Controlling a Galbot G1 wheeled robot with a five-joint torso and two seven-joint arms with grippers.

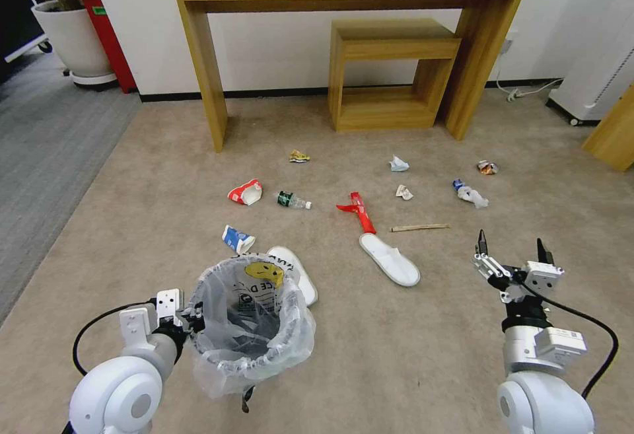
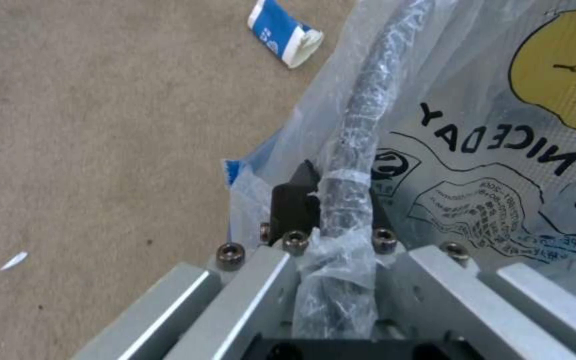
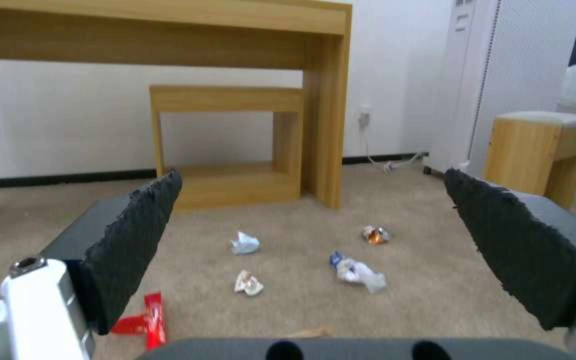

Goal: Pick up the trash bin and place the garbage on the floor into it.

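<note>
The trash bin (image 1: 254,318) hangs off the carpet at the robot's left front, carried by the left pincer (image 1: 187,315), which is clenched on the rim at the bin's left side. In the left wrist view the black rim wire (image 2: 355,150) runs between the dark pads (image 2: 295,205) with the clear liner bunched over it.

Handling, as judged: the bin looks light and empty, a thin mesh wall with a stiff rim. The rim is the only sound hold. The film over it looks slippery and could let the bin tilt or slide.

Legible writing: "NICEDAY" in black on the liner (image 2: 501,140), beside a yellow smiley face. Smaller print beneath cannot be read.

The right pincer (image 1: 512,252) is released, fingers wide, raised well right of the bin.

Garbage relative to the bin:
- blue-white cup (image 1: 238,239) just beyond the rim
- white slipper (image 1: 297,272) partly hidden behind it
- second slipper (image 1: 389,259), red wrapper (image 1: 358,211), wooden stick (image 1: 419,227) beyond and to the right
- red-white cup (image 1: 246,191), green-label bottle (image 1: 292,201) farther beyond

These look crushed, light and soft. The slippers offer the thickest edges to take hold of.
</note>
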